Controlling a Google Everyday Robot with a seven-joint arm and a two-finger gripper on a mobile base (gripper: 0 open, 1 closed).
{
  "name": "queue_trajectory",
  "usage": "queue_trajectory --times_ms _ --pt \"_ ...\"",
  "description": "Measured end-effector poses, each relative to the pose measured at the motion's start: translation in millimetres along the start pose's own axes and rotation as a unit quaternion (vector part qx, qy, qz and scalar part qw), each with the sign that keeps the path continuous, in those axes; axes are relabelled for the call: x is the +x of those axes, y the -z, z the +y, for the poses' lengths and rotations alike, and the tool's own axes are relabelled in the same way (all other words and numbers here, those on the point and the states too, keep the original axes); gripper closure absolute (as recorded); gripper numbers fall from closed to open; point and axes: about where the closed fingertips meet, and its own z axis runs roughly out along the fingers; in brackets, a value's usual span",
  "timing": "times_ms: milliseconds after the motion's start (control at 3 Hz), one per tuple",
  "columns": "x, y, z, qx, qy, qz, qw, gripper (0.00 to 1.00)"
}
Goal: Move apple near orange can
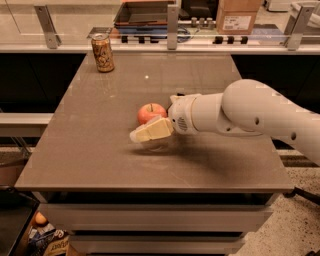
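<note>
The orange-red apple (150, 112) sits on the brown table (90, 145) near its middle. The orange can (102, 52) stands upright at the table's far left corner, well away from the apple. My gripper (148, 133) reaches in from the right on a white arm and hangs low over the table, at the apple's right, with its open fingers around the apple and touching or nearly touching it. The cream-coloured finger (151, 131) hides the apple's lower front.
A glass rail with metal posts (172, 20) runs along the table's far edge. Behind it are a dark tray (142, 12) and a cardboard box (239, 16). Snack bags (47, 240) lie on the floor at the lower left.
</note>
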Motion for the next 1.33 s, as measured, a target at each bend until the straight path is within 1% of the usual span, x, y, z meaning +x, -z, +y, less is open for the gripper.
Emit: queue_trajectory --times_ms 333,1333 --pt "-1.6 -0.3 1.8 -0.001 0.002 0.000 1.0000 0.18" --pt "-6.2 -1.4 7.2 -0.003 0.008 0.000 1.0000 0.87"
